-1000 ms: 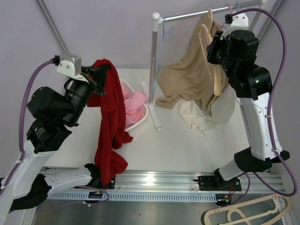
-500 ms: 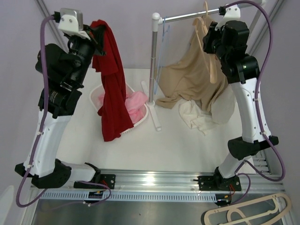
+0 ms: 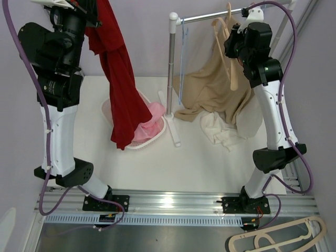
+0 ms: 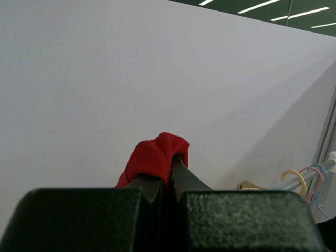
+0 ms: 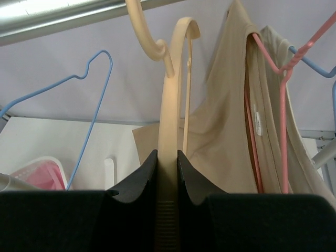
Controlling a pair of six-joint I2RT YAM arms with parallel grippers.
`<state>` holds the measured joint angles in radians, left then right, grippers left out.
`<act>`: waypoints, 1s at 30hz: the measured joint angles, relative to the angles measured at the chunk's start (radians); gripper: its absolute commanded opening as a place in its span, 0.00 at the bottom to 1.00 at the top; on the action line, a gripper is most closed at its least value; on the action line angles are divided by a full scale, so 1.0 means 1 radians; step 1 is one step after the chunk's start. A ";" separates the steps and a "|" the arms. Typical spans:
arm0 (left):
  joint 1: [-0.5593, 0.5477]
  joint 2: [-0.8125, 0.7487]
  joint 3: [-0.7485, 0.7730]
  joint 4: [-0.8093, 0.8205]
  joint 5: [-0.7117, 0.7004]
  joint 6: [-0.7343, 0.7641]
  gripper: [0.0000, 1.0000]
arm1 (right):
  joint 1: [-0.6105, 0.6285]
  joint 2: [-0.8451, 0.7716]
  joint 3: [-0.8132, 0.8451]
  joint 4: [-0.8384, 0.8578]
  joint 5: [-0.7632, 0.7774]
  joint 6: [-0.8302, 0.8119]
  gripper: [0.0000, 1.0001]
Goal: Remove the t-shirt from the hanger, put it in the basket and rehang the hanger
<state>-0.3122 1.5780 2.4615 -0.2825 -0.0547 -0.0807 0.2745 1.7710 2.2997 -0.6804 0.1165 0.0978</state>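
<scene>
Red t-shirt [image 3: 119,79] hangs from my left hand [image 4: 170,164], which is pinched tight on a fold of it, high at 11 o'clock in the top view. The cloth drops from there across the basket [image 3: 107,113] on the tabletop [image 3: 199,157]. My right hand [image 5: 168,168] is clamped on the cream hanger [image 5: 169,105], hooked over the rail [image 3: 210,18] at 1 o'clock, well apart from the shirt.

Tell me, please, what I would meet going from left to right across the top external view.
left arm → red t-shirt → white rack post → beige garment → right arm
</scene>
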 measured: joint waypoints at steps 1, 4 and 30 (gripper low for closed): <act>0.002 0.006 0.001 0.007 0.003 -0.002 0.01 | 0.000 0.000 -0.008 0.007 -0.005 0.003 0.00; 0.007 -0.011 -0.069 0.029 0.001 -0.007 0.01 | 0.000 -0.008 -0.051 0.034 -0.017 0.014 0.00; 0.020 0.040 -1.133 -0.306 -0.299 -0.516 0.01 | 0.006 -0.229 -0.454 0.245 -0.050 0.105 0.00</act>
<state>-0.2924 1.6180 1.3285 -0.5888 -0.3534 -0.5968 0.2802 1.5421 1.8462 -0.4355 0.0669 0.2028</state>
